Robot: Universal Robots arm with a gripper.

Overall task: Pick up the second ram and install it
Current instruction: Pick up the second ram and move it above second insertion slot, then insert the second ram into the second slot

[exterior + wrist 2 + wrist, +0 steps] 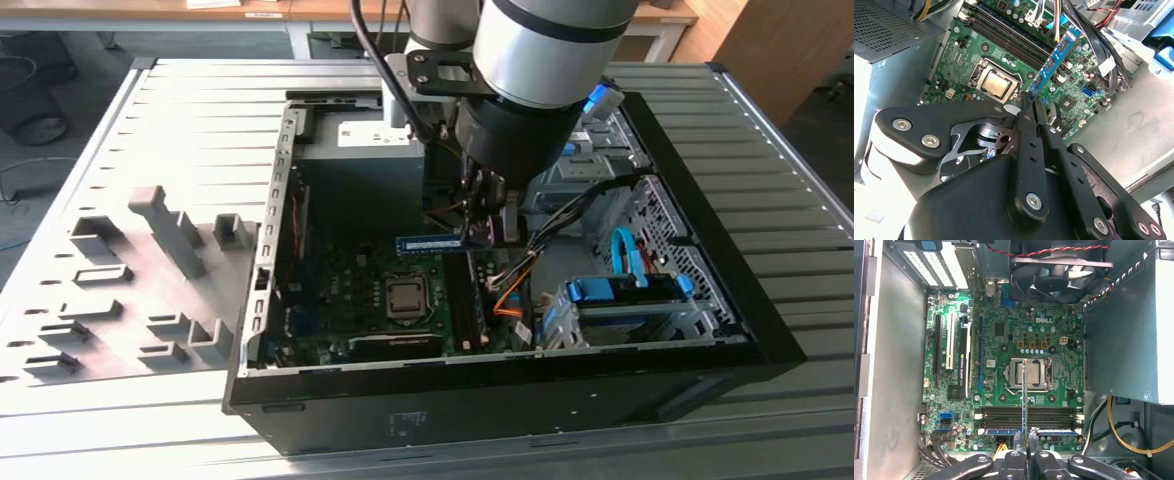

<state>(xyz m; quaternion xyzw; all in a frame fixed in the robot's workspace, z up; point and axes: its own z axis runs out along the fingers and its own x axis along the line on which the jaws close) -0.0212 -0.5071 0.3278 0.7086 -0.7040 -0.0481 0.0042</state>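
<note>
My gripper [477, 232] is shut on the second ram [430, 243], a thin blue-green stick held level inside the open computer case, above the motherboard [350, 300]. In the second wrist view the second ram [1055, 61] juts out from between the black fingers [1026, 107]. In the first wrist view the stick [1024, 395] shows edge-on, reaching from the gripper [1027, 439] across the dark memory slots [1054, 415] towards the processor [1030, 375]. It hangs above the slots, crosswise to them. The slot nearest the gripper seems to hold a blue stick [1056, 431].
The black case [694, 330] has high walls around the board. A power supply box [1126, 335] and a fan [1059, 270] stand close by. Blue cables [625, 250] and orange wires [511, 300] lie beside the slots. A grey slotted holder [134, 290] sits at the exterior view's left.
</note>
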